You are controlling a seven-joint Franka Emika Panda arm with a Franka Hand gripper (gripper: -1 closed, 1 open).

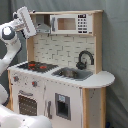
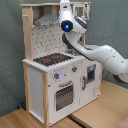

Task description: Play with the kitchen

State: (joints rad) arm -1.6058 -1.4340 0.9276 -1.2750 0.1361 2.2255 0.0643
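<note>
The kitchen (image 1: 65,95) is a tall white and light-wood toy with a black-red hob (image 1: 35,65), a black faucet (image 1: 85,57) over the sink (image 1: 72,74), an oven door (image 1: 27,102), and a microwave (image 1: 70,23) at the top. In the first exterior view my gripper (image 1: 26,22) hangs high at the kitchen's upper left, beside the grey hood (image 1: 42,27). In the second exterior view the kitchen (image 2: 40,90) stands on a table. There my gripper (image 2: 65,7) is up between the hood (image 2: 47,20) and the microwave cabinet, above the hob (image 2: 52,59).
A grey curtain (image 1: 115,50) hangs behind the kitchen. The wooden table (image 2: 100,112) extends in front of it and to the second exterior view's right. My white arm (image 2: 100,52) arches in from the second exterior view's right. A white rounded arm part (image 1: 20,120) fills the first exterior view's lower left.
</note>
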